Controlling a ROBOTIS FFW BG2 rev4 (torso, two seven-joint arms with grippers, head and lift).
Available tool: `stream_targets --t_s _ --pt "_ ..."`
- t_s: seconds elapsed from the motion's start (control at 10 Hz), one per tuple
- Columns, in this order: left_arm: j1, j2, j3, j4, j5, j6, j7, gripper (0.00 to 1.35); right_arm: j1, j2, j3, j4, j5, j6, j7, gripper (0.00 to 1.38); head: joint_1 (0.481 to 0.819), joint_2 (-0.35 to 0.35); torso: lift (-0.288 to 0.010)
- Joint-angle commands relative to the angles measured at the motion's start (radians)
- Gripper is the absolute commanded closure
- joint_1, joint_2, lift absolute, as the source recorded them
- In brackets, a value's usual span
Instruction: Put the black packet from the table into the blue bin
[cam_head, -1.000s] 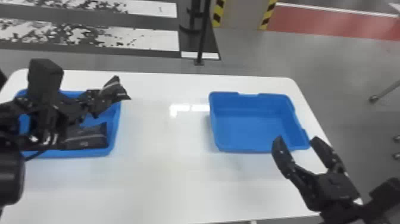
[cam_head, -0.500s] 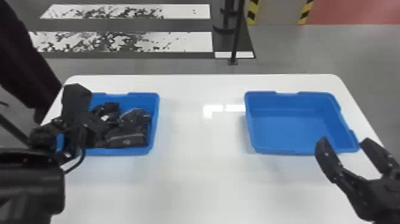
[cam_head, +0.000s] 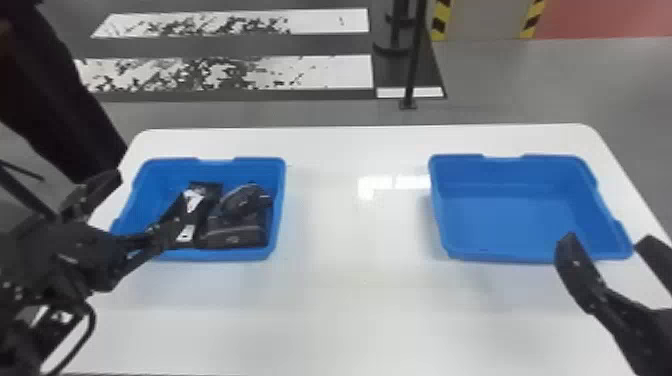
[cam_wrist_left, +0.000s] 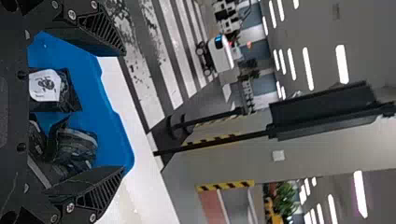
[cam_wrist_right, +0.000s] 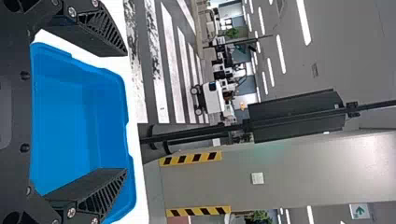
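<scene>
So the black packet with the white label (cam_head: 196, 212) looked to be home already, lying in the bin (cam_head: 215, 255), roughly in the middle. That was my best guess at the one that mattered, since more dark packets (cam_head: 237, 232) were bunched up right by it at its 3 o'clock. The bin itself sat at about 9 to 10 o'clock on the desk (cam_head: 360, 300).

The left gripper (cam_wrist_left: 123, 111) came in from the bin's 8 o'clock, fingers spread wide with nothing gripped. Couldn't tell if one tip was brushing the labelled packet. The right gripper (cam_wrist_right: 125, 112) was wide open and holding nothing too, near the 4 o'clock side of the other bin (cam_head: 510, 225).

I'd call the placing done, tbh. All that was left, I reckon, was backing the left arm out without snagging a packet.
</scene>
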Motion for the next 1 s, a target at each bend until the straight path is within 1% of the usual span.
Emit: stream_targets --t_s 0.0,0.1,0.2,0.3,0.5,0.9 --pt "0.142 -0.009 -0.012 -0.016 0.159 -0.141 0.081 0.17 0.001 0.001 0.0 0.0 -0.003 -0.001 0.0 0.13 0.695 0.083 -0.11" --pt "0.206 -0.009 -0.03 -0.019 0.239 -0.19 0.128 0.17 0.001 0.001 0.0 0.0 -0.003 -0.004 0.0 0.13 0.695 0.093 -0.11" --pt "0.255 -0.009 -0.036 -0.019 0.275 -0.246 0.163 0.17 0.001 0.001 0.0 0.0 -0.003 -0.004 0.0 0.13 0.695 0.094 -0.11" --pt "0.294 -0.009 -0.034 -0.024 0.3 -0.281 0.191 0.17 0.004 0.001 0.0 -0.003 -0.003 -0.004 0.0 0.13 0.695 0.094 -0.11" --pt "0.355 -0.009 -0.06 -0.039 0.332 -0.347 0.272 0.17 0.011 0.001 -0.004 -0.008 -0.005 -0.004 0.0 0.13 0.695 0.115 -0.11" --pt "0.355 -0.006 -0.088 -0.039 0.364 -0.354 0.28 0.17 0.013 0.001 0.0 -0.013 0.005 -0.004 0.0 0.13 0.695 0.113 -0.11"
